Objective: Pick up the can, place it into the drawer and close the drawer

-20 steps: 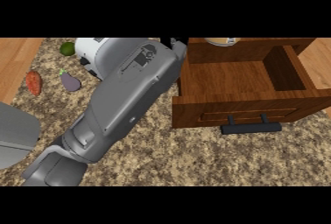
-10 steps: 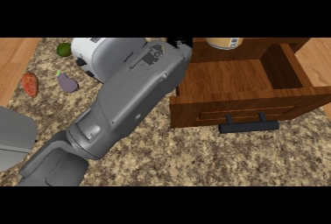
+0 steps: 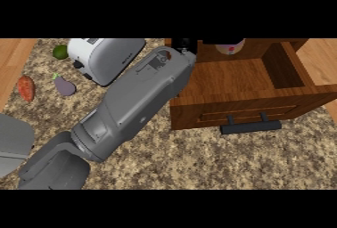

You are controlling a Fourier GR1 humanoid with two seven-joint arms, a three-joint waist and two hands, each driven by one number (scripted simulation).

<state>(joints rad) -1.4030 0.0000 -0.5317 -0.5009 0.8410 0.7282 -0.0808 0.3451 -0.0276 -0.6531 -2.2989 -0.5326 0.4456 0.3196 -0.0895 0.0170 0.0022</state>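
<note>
At the far left, a grey curved forearm shell [image 3: 12, 144] is cut by the view's edge; the left hand does not show. On the speckled brown stone counter [image 3: 197, 164] lie one orange-red sweet potato [image 3: 26, 88], one small purple eggplant [image 3: 64, 85] and one green lime [image 3: 60, 51], just left of one white boxy toaster [image 3: 105, 58].

One long grey forearm [image 3: 132, 107] runs diagonally from the lower left up to the upper right, covering part of the toaster's side and the drawer's left wall. At its far end only a sliver of the black right hand [image 3: 185, 44] shows at the top band; whether its fingers are curled or straight cannot be told.

The one open wooden drawer [image 3: 250, 111] has a single dark bar handle [image 3: 250, 127] on its front and a bare plank floor.

The one pale can with a pink and dark label [image 3: 228, 46] is held by the hand above the back of the drawer, mostly cut off by the top band. Its long axis and heading cannot be made out.
</note>
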